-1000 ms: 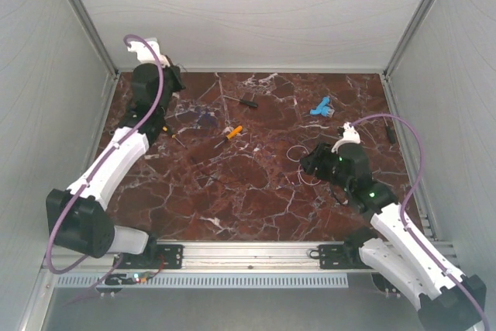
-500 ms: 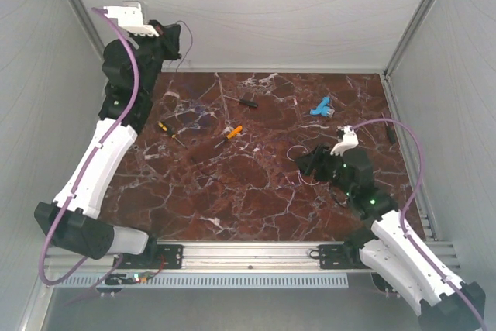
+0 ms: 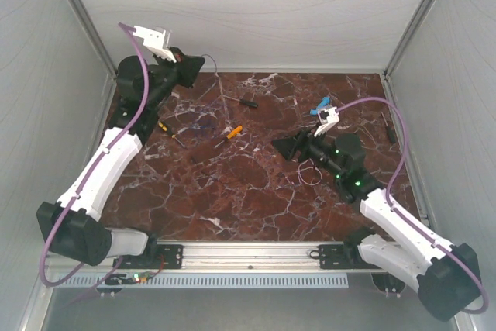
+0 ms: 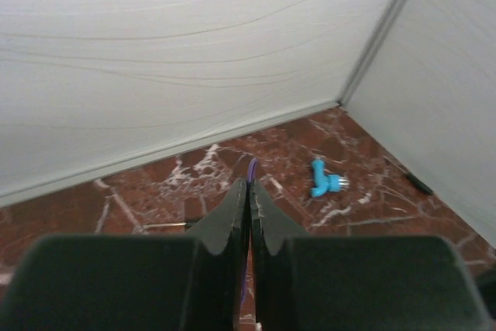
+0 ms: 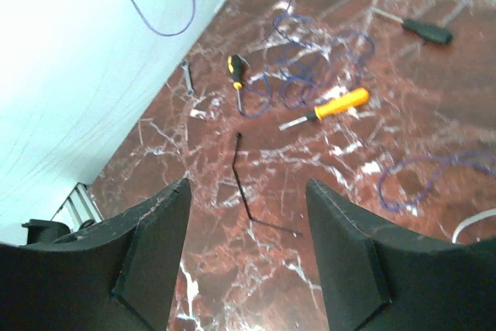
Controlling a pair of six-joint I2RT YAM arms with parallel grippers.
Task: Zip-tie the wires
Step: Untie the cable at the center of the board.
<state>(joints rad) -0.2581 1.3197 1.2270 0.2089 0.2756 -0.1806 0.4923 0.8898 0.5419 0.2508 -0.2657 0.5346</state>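
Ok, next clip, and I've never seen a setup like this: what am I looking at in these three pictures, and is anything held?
Two robot arms are bolted at the near edge of a marble table, each ending in a two-finger gripper. The wide picture looks down from above and behind them; the other two come from wrist cameras. On the table lie loops of thin purple wires, an orange-handled screwdriver, a black-handled screwdriver and a small blue part. The left gripper, up near the back wall, is shut on one purple strand. The right gripper hangs open over the table, holding nothing.
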